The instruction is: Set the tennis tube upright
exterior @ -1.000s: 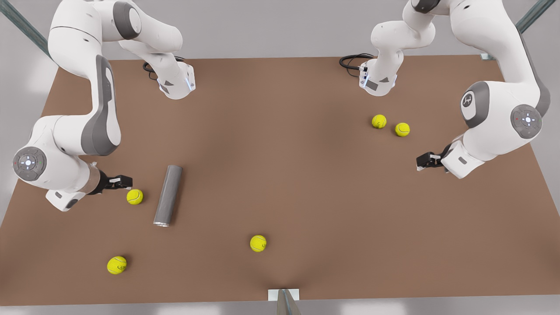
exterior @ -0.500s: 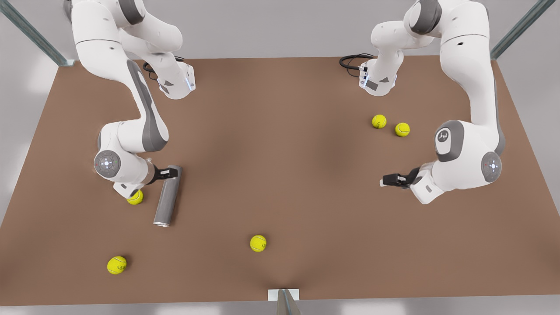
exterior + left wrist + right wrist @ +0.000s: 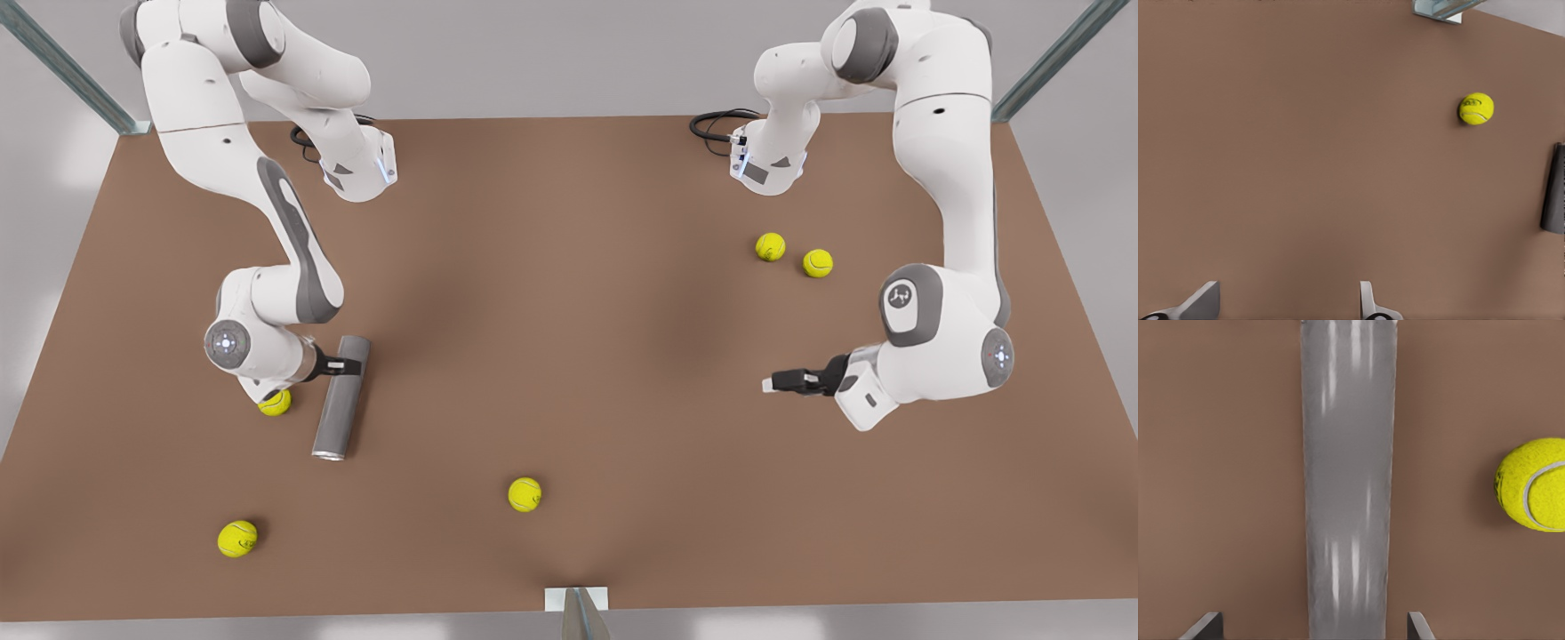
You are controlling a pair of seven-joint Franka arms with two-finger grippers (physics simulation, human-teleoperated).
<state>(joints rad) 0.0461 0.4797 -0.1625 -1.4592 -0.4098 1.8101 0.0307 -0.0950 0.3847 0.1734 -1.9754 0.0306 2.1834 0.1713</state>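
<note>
- Grabbing the tennis tube is the step we think we are on. It lies flat on the brown bench, on the front view's left, with its shiny rim toward the near edge.
- Our right tool is at the plain end of the tube. Its 2 fingers are wide apart, 1 on each side of the tube. There is a gap on both sides, so it grips nothing yet.
- We should squeeze evenly on both sides. The tube is round and smooth and could roll or slip.
- We should then tip it up slowly, with the rim end staying on the bench, and let go once it stands straight.
- We must watch the tennis ball just beside the tube, partly under our right arm. A bump could send it rolling.
- Our left tool waits well apart on the front view's right, fingers wide and holding nothing.
- The bench is flat and plain. 4 more balls sit on it, well away from the tube: 2 far back and 2 near the front.
- Grey walls stand around the bench, with metal posts at the corners.
</note>
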